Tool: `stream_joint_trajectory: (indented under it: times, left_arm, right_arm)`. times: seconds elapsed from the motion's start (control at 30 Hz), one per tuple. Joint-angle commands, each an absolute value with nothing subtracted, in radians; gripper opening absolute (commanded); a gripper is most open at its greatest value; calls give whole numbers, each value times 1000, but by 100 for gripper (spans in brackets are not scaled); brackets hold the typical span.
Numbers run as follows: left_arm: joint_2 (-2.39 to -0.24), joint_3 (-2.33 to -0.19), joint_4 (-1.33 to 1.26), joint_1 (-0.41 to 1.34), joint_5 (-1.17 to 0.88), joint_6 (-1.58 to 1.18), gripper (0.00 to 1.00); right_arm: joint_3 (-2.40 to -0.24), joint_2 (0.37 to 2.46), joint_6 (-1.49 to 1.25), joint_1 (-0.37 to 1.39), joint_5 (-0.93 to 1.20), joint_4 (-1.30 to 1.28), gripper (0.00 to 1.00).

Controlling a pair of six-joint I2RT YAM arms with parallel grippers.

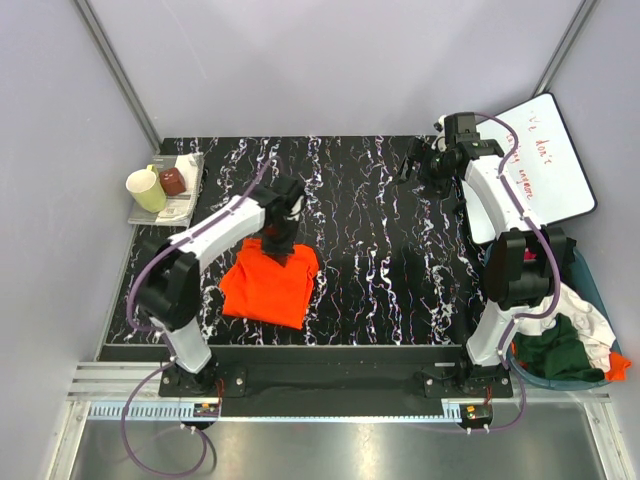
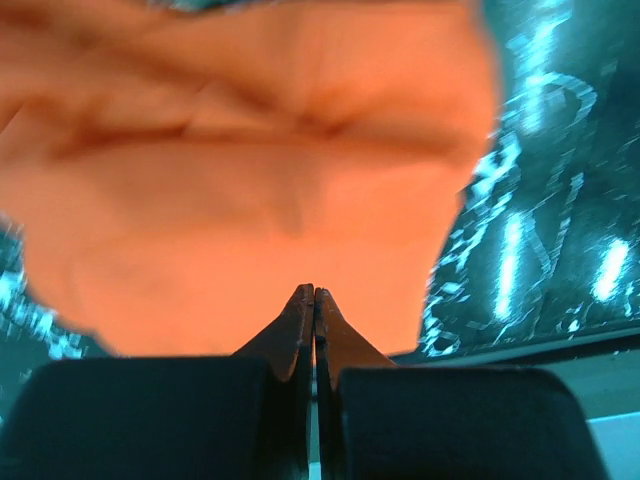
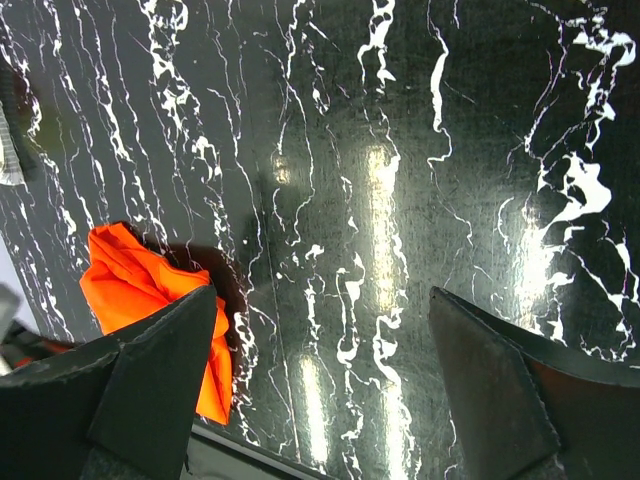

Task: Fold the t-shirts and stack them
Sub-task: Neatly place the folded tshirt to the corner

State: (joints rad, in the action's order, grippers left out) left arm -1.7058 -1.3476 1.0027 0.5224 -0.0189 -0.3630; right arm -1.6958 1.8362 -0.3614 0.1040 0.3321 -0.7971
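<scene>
The orange t-shirt point(image 1: 268, 288) is sitting right under my left gripper point(image 1: 276, 243), a rumpled, roughly folded bundle on the black marble table point(image 1: 390, 270). From the left wrist view the shirt point(image 2: 250, 200) fills nearly everything past my left gripper point(image 2: 314, 296). That one's fingers point(image 2: 296, 325) are pressed flat together with no gap showing, tips down above the cloth. Honestly can't tell if there's any fabric pinched between them. In the overhead view that gripper sits at the shirt's far edge, and the rest of the shirt spreads back from it toward my base.

My right gripper point(image 1: 410, 170) is well away from all that, off toward the far right of the table, spread wide with nothing in it. Its wrist camera looks down at bare marble between the fingers point(image 3: 160, 360), and the shirt point(image 3: 130, 285) only pokes out behind the left one.

Back behind the right gripper, down by that arm's base and off the table's edge, there's a blue bin point(image 1: 601, 293) with a white shirt point(image 1: 587, 312) and a dark green shirt point(image 1: 552, 350) heaped in it. Just to that gripper's right leans a whiteboard point(image 1: 550, 165) with red writing. Way out past my left gripper, at the far left corner, there's a pale yellow cup point(image 1: 146, 188) on a little tray point(image 1: 192, 164).
</scene>
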Motion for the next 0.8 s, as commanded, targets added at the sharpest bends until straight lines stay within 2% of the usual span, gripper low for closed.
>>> stream_joint_trajectory:
  times: [0.0,0.23,0.3,0.53,0.77]
  left_arm:
    - [-1799,-1469,960,561,-40,-334,0]
    - [-1954,-1578,957,626,-103,-322,0]
    - [-1973,-1592,956,646,-129,-325,0]
    - [-2029,-1643,950,693,-153,-336,0]
    - [-2077,-1576,934,693,-92,-382,0]
  right_arm:
    - [-1727,1835,-345,103,333,-807,95]
    - [-1721,1838,-345,103,324,-813,97]
    - [-1729,1842,-342,101,321,-818,100]
    - [-1746,1862,-336,103,311,-827,100]
    - [-1767,1879,-333,103,310,-834,100]
